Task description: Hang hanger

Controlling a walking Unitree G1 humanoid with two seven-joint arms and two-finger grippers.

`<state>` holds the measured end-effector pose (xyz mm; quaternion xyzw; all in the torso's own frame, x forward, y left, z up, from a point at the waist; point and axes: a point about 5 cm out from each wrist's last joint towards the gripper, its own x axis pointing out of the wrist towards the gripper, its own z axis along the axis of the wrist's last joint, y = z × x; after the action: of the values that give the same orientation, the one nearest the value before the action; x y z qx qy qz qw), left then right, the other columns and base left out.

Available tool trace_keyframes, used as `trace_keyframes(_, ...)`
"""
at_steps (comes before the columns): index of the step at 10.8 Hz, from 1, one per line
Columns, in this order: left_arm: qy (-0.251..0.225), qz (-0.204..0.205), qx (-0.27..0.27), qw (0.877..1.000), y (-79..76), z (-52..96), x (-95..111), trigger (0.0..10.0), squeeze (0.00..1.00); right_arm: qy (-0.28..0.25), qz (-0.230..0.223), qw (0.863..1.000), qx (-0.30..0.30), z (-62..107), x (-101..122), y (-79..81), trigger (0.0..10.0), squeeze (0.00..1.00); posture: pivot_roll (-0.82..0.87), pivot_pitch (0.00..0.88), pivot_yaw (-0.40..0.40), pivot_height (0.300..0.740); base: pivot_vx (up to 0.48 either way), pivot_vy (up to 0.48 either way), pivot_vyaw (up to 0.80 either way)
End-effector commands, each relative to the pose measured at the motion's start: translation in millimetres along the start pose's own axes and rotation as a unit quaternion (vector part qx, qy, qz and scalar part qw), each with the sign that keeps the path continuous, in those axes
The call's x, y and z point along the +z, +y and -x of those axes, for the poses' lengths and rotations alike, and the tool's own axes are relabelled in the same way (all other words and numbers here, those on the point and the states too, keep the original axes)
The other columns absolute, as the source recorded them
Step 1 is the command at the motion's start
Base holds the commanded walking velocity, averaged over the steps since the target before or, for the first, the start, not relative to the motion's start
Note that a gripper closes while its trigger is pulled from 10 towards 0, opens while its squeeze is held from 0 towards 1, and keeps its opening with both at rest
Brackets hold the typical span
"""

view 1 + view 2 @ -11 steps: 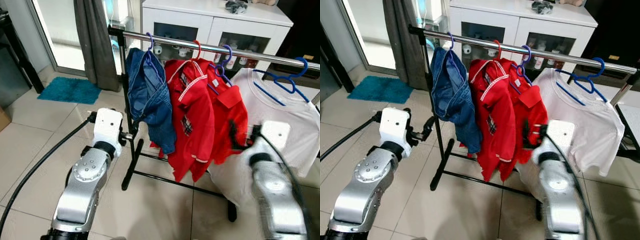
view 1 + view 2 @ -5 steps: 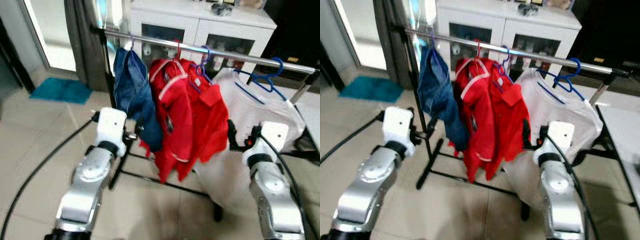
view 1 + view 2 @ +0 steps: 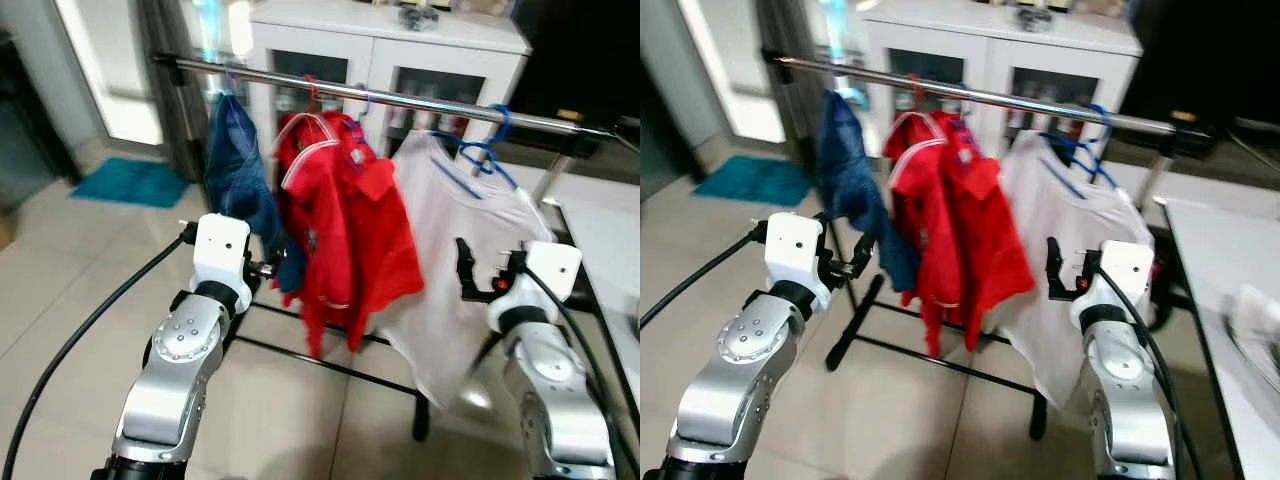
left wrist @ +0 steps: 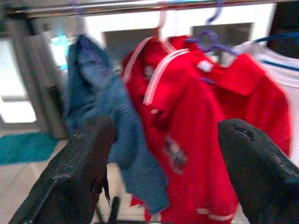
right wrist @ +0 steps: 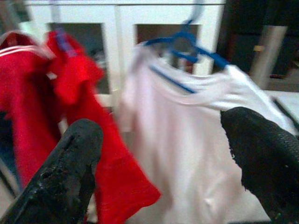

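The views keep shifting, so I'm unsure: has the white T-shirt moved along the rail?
No. The white T-shirt hangs beside the red shirts on the rail as before; the camera itself turned.

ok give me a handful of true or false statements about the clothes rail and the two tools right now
1. The white t-shirt hangs on a blue hanger. True.
2. The left tool is shut on the denim garment. False: its fingers are spread apart and hold nothing.
3. The red garments hang between the denim garment and the white t-shirt. True.
4. The right tool holds a hanger. False: it is open and empty, facing the white t-shirt.
5. A white cabinet stands behind the rail. True.
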<state>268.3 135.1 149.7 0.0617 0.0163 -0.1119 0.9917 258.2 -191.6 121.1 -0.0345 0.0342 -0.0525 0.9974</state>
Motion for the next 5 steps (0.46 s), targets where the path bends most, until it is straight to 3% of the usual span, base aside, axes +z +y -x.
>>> trace_keyframes(1,-0.003,-0.007,0.011,1.000,5.7,-0.5,2.4,10.0,0.00,-0.015,0.007,1.000,0.000,-2.6,7.5,3.7,10.0,1.00,0.06,0.000,-0.051,0.740,0.296,0.000,0.80)
trace_keyframes(2,-0.003,-0.006,0.014,1.000,5.9,-1.6,2.6,10.0,0.00,-0.034,0.026,0.999,-0.016,-4.1,11.6,1.6,10.0,1.00,0.06,0.000,-0.051,0.740,0.296,0.000,0.00)
trace_keyframes(3,-0.003,-0.008,0.014,1.000,5.5,-2.9,2.8,10.0,0.00,-0.055,0.010,0.998,-0.024,-6.6,16.3,2.4,10.0,1.00,0.06,0.000,-0.052,0.740,0.292,0.000,0.00)
trace_keyframes(5,-0.004,-0.008,0.009,1.000,3.7,-3.5,2.4,10.0,0.00,-0.054,0.021,0.998,-0.021,-8.1,17.9,1.4,10.0,1.00,0.06,0.000,-0.059,0.740,0.292,0.000,0.00)
